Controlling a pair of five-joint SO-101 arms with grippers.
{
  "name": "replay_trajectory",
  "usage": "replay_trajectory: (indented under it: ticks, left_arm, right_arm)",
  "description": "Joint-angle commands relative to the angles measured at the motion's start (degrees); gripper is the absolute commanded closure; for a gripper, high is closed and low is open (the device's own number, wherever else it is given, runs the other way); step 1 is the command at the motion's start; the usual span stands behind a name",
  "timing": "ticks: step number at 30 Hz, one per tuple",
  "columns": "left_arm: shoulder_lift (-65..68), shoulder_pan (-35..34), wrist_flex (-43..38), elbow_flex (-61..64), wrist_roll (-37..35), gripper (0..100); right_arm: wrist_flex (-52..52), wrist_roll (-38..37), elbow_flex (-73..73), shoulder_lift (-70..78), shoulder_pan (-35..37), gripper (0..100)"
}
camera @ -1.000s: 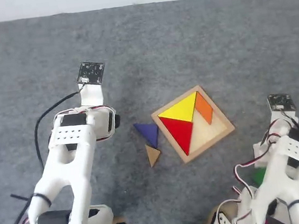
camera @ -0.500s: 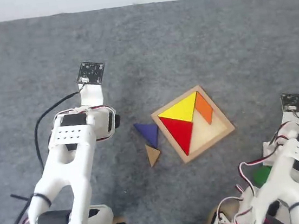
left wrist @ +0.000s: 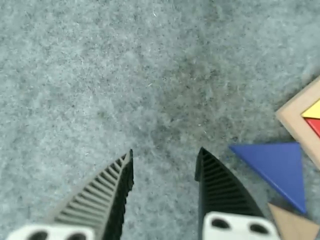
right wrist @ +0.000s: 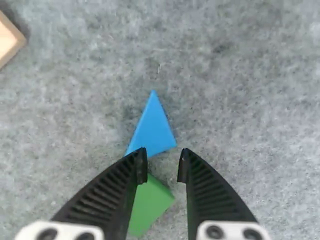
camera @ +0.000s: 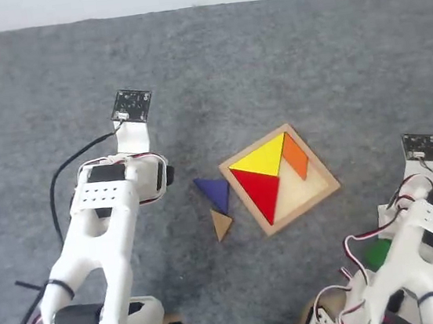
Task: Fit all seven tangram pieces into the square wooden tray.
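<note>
Tray [camera: 308,189] with three pieces [camera: 262,159]; four outside.

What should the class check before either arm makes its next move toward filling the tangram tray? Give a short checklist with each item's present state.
1. Tray has bare space: ok, beside the red triangle.
2. Right gripper open: ok, jaws apart.
3. Light blue triangle between its jaws: not ok, it lies just past the fingertips.
4. Green piece clear of that triangle: cannot tell, a finger hides where they meet.
5. Left gripper open: ok, empty, beside the dark blue triangle.
</note>
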State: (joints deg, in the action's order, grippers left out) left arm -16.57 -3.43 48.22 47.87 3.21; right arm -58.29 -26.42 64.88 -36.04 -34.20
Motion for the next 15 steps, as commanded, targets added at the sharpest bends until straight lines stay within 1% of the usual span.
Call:
replay_trajectory:
  ticks: [1, 3, 6, 10, 12, 15]
  left_arm:
    - [-2.64, 0.35, -1.14, -0.13, 0.62, 80]
    - [-2.64, 0.35, -1.14, -0.13, 0.62, 80]
    - [-2.64, 0.35, -1.14, -0.13, 0.62, 80]
    - [-2.64, 0.53, -1.05, -0.13, 0.62, 80]
    - [-2.55, 2.55, 0.0, -0.22, 0.53, 80]
    - [-2.55, 8.62, 4.22, -0.66, 0.44, 80]
  right_arm:
    - [-5.14, -2.99, -1.32, -2.42, 1.89, 88.2]
    - [-8.75, -5.36, -1.32, -3.47, 3.12, 88.2]
    - [-9.89, -5.54, -1.32, -6.64, 3.47, 88.2]
    - [-11.38, -5.54, -1.23, -8.4, 6.64, 88.2]
    - [-10.51, -3.69, -1.32, -7.78, 7.6, 88.2]
    - [-9.01, -0.79, -2.37, -5.76, 9.1, 88.2]
